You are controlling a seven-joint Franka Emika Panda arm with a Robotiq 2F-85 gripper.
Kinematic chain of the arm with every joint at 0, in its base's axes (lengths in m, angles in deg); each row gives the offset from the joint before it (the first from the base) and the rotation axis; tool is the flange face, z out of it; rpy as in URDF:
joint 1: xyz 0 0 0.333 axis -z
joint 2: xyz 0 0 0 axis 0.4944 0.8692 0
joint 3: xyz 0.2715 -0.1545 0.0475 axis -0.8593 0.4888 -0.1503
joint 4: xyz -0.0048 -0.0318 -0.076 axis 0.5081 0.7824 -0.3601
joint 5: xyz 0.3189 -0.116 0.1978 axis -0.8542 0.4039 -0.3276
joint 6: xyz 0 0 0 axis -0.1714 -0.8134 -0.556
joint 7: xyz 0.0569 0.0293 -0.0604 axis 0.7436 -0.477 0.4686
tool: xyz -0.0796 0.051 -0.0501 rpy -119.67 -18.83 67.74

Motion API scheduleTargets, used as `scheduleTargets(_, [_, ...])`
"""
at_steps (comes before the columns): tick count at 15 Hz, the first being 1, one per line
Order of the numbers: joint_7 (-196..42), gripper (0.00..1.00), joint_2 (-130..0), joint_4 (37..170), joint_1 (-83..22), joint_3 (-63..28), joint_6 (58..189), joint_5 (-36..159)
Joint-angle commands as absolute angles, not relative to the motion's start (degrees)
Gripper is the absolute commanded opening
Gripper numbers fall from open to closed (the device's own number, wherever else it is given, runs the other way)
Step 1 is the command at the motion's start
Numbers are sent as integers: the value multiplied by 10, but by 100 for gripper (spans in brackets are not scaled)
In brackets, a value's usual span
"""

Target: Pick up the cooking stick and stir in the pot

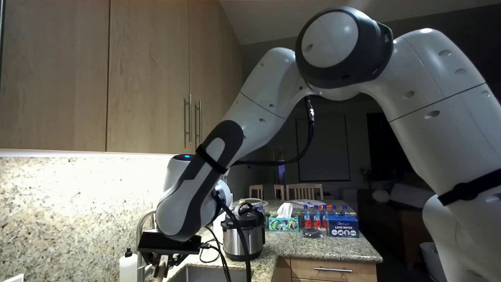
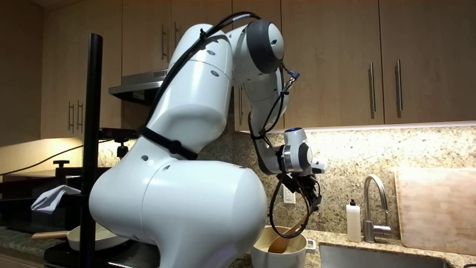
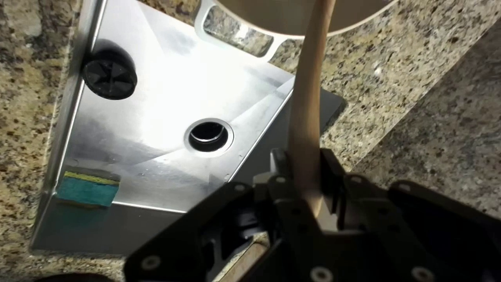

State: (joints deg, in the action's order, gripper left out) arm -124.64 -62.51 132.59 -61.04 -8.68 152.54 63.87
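Tool (image 3: 305,166) tight around a wooden spoon (image 3: 307,103) aslant in the white pot (image 2: 279,259) beside the sink (image 3: 172,102).

Wood cabinets (image 1: 148,78) above brightly lit speckled backsplash (image 1: 78,219); granite counter (image 1: 313,248); wooden chairs (image 1: 305,186) beyond, far wall (image 1: 358,137) dim.

Pot (image 2: 278,259) and bottle (image 2: 353,224) on counter (image 3: 375,90)
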Motion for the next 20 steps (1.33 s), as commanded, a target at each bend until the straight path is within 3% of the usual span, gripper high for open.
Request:
scheduleTargets(1, [-1223,9,-614,1297,-570,-146,1495,653])
scheduleTargets(7, [-1201,9,-603,1285,-551,-189,1471,657])
scheduleTargets(20, [-1267,9,-643,1369,-535,-161,1496,671])
